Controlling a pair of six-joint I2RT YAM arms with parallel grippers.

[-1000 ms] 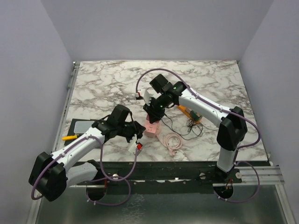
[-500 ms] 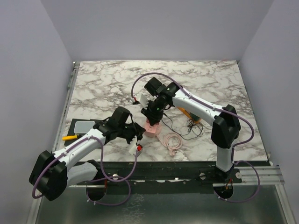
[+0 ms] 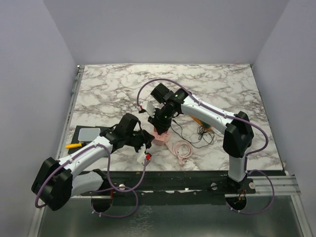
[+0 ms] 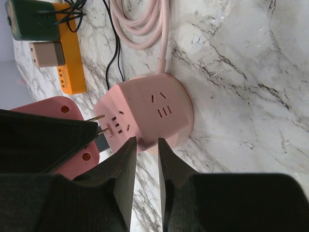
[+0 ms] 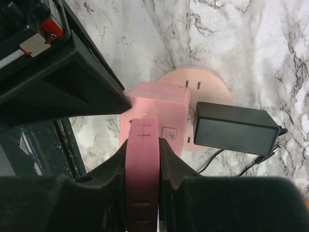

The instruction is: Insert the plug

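Plug [image 5: 143,154], pink, is sitting clamped in the R gripper [image 5: 143,137], jaws pressing both its flat sides, just above the pink socket cube [image 4: 149,111]. In the L wrist view its metal prongs [image 4: 95,119] are pointing at a slotted side face of the cube w/ tips right at that face; can't tell if they're going in. The cube is resting on the marble table [image 4: 251,96], near the front edge btwn the two arms, w/ its pink cable [image 4: 140,24] looping away beside it. A black adapter [image 5: 234,128] is sitting on another face of the cube, thin black lead trailing off. The L gripper [image 4: 147,141] is hovering low at the cube's near edge, jaws only narrowly apart, nothing btwn them; contact w/ the cube unclear. Behind, an orange power strip [image 4: 70,53] is carrying a green adapter [image 4: 31,19] and a beige one [image 4: 46,54].
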